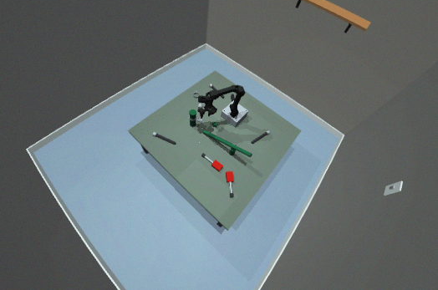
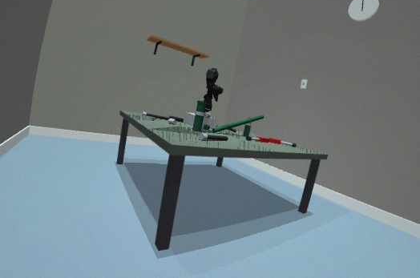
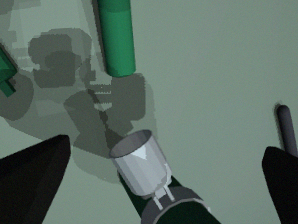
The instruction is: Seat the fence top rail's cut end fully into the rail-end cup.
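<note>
The green rail [image 1: 226, 142] [image 2: 240, 123] [image 3: 117, 40] slopes across the small post [image 1: 232, 151] [image 2: 248, 130], its far end raised and its cut end low near the table. The loop cap is too small to make out. The big green post [image 1: 192, 121] [image 2: 197, 123] stands upright with its grey band [image 2: 199, 114] high up. The pale cup [image 3: 142, 167] [image 2: 207, 114] hangs on the band, mouth facing the rail's side. In the wrist view the rail's end is outside the cup, with a gap between. My gripper [image 3: 168, 151] is open and empty above the cup, touching neither rail nor cup.
A small green piece [image 1: 215, 124] [image 2: 206, 126] lies between post and arm base [image 1: 235, 115]. Dark rods [image 1: 165, 139] [image 1: 261, 137] lie on either side. Two red-handled tools [image 1: 216, 165] [image 1: 230, 176] lie beyond the rail. A ring [image 1: 196, 92] lies behind the post.
</note>
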